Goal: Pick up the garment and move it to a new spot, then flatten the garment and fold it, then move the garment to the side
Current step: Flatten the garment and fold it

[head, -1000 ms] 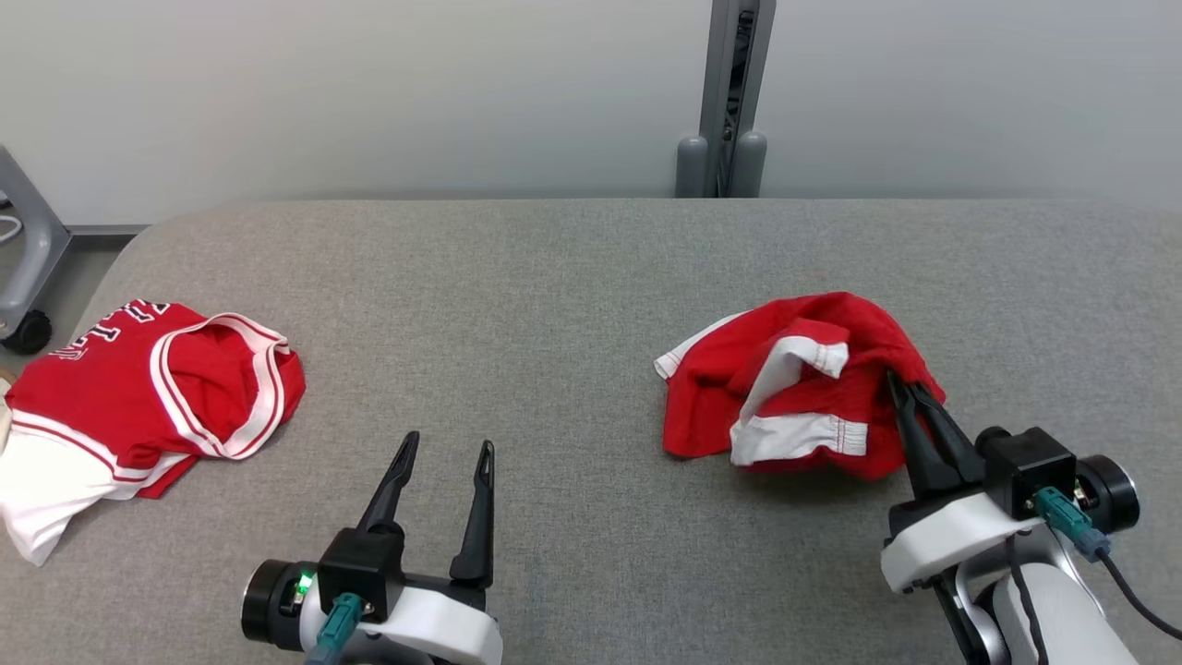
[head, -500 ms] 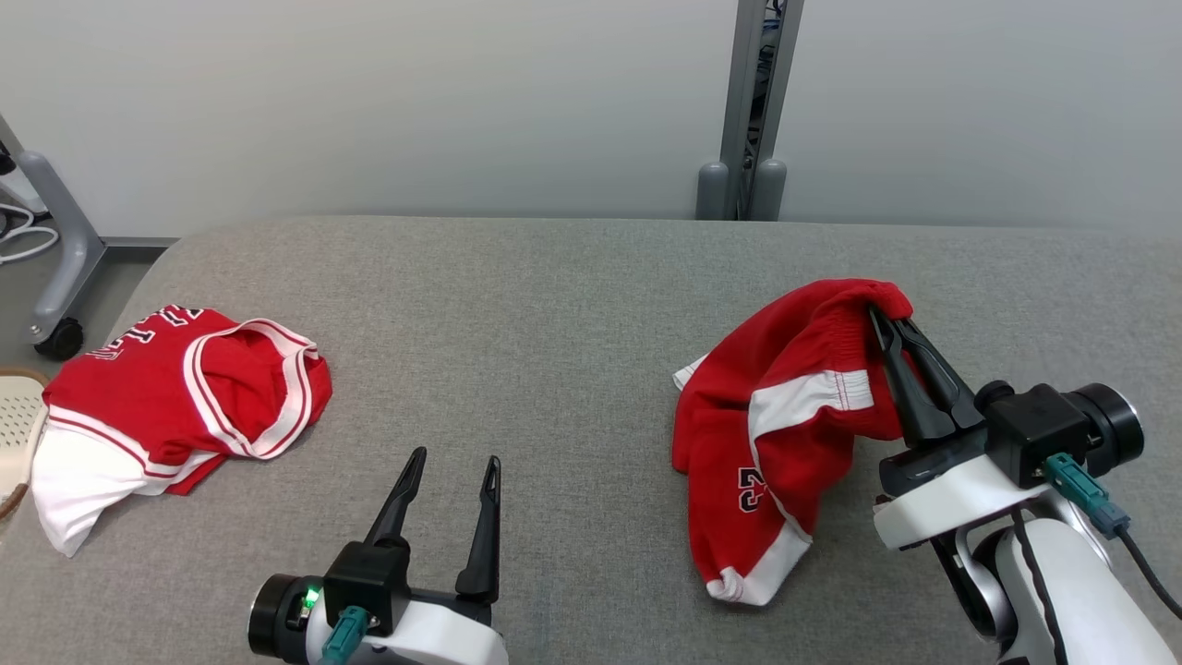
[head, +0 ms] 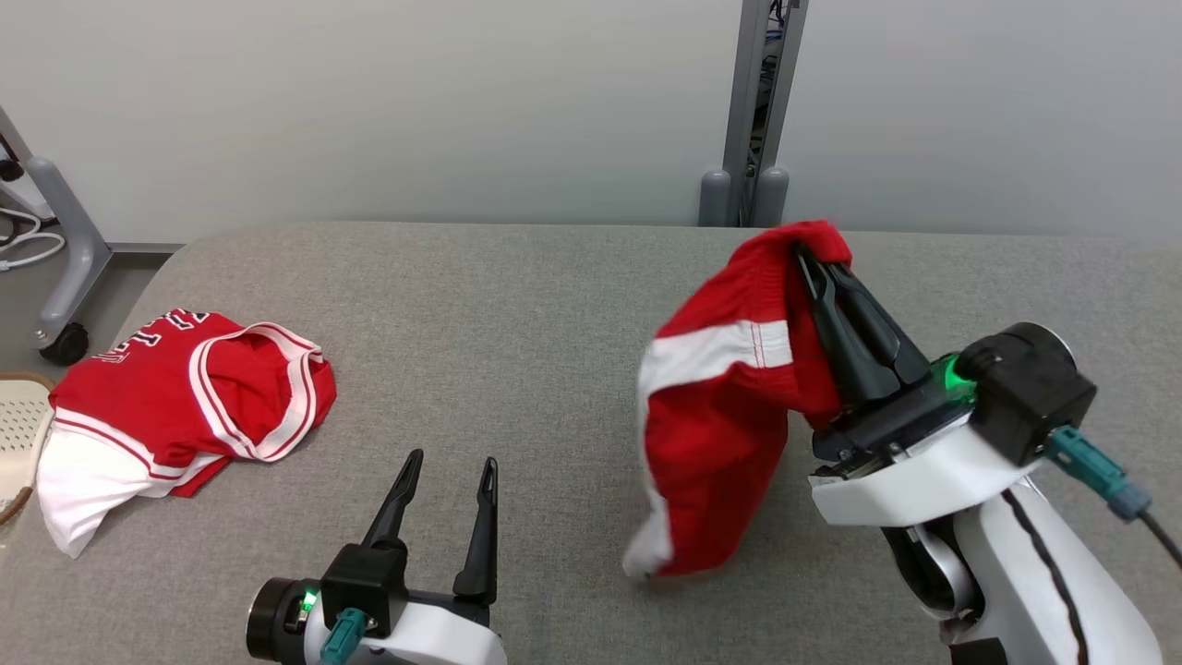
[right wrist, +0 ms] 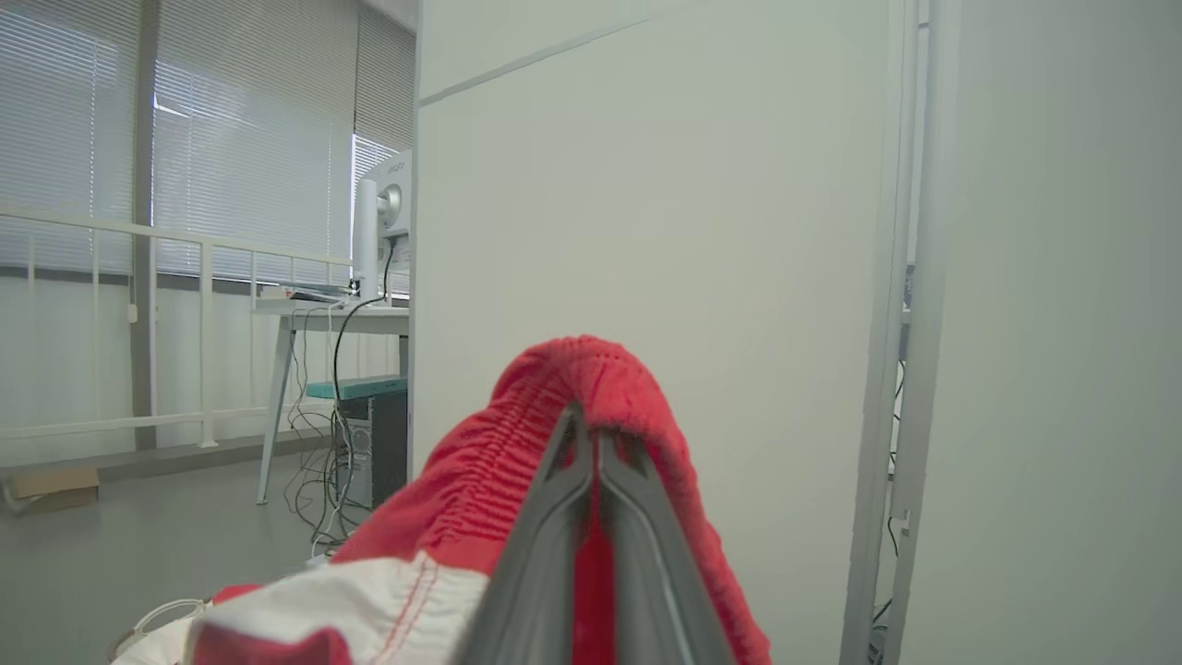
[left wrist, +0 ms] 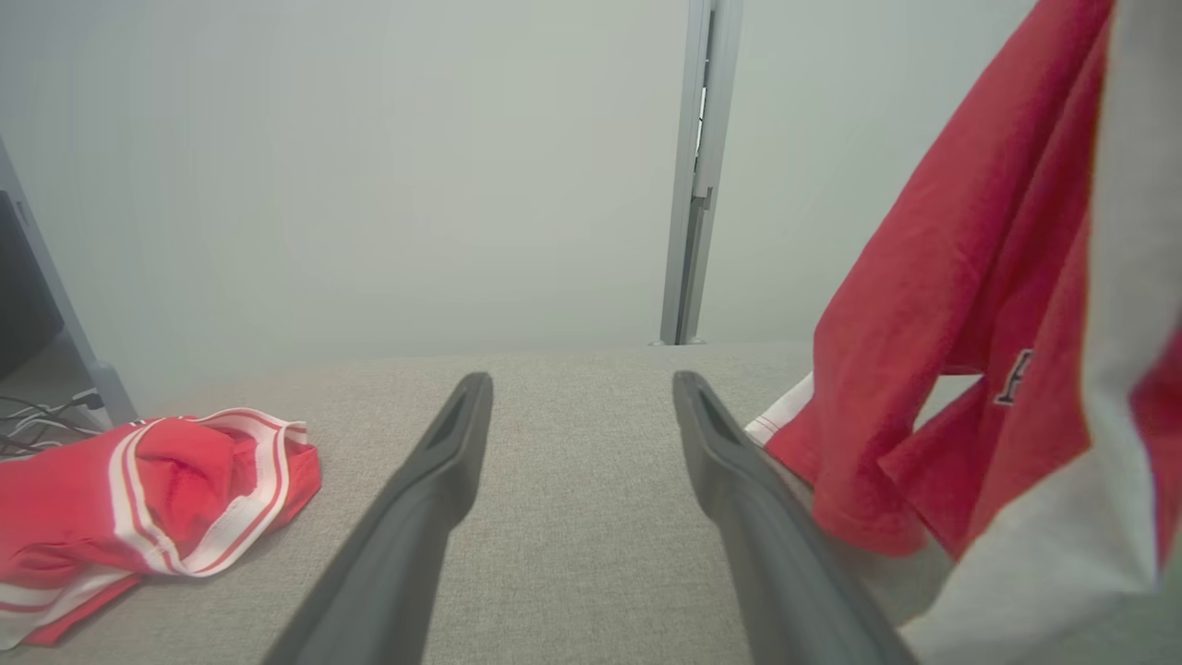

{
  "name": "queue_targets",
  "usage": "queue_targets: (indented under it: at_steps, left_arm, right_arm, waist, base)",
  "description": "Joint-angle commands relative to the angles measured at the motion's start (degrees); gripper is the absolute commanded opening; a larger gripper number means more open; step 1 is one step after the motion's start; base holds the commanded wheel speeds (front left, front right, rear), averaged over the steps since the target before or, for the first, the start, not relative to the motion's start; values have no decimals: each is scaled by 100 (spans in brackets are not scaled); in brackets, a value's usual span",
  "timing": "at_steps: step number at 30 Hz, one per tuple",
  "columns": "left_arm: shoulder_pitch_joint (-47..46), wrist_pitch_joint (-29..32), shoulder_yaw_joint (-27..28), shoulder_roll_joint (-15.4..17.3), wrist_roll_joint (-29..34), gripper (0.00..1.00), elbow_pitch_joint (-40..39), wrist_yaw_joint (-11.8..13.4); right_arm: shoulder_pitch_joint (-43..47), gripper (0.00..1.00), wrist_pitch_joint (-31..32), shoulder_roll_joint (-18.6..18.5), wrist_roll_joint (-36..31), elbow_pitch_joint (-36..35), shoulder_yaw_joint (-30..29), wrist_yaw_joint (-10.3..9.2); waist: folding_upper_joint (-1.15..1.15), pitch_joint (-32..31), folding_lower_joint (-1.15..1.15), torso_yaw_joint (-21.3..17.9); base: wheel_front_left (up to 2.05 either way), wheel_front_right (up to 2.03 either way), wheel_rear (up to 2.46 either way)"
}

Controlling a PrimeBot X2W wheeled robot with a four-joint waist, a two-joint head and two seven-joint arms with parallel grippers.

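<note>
Right gripper (head: 803,254) clamped shut on waistband (right wrist: 572,369) of red shorts (head: 720,416), held aloft at 3 o'clock over grey table (head: 554,305), evidently to hang down for relocation; left gripper (head: 452,457), 7 o'clock, wide open, empty

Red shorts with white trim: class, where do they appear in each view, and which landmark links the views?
Head view: red shorts with white trim, right of centre, hanging from the shut right gripper.
Left wrist view: right edge, hanging.
Right wrist view: bottom centre, pinched in that gripper.
Shared landmark: grey upright post by the wall.
</note>
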Motion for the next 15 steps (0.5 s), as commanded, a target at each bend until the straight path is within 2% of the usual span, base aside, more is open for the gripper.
queue_targets:
  at_steps: [1, 5, 10, 15]
  left_arm:
    - [33, -6, 15, 20, -7, 100, -23, 15]
    - [14, -6, 15, 20, -16, 100, -27, 22]
    - [-63, -6, -41, 21, -26, 100, -27, 0]
    - [-193, -6, -99, 20, -2, 100, -10, -32]
  right_arm:
    - [-47, 0, 6, 2, 203, -92, -19, 9]
    - [1, 0, 221, 11, 828, -21, -373, 8]
    - [2, 0, 589, -17, 1427, 866, -1109, 10]
    - [-243, 0, 765, -389, 1193, 2156, -1331, 10]
  waist:
    - [0, 4, 0, 2]
    - [0, 34, 0, 9]
    - [0, 159, 0, 67]
    - [0, 370, 0, 152]
  base:
    - [0, 0, 0]
    - [0, 0, 0]
    - [0, 0, 0]
    - [0, 0, 0]
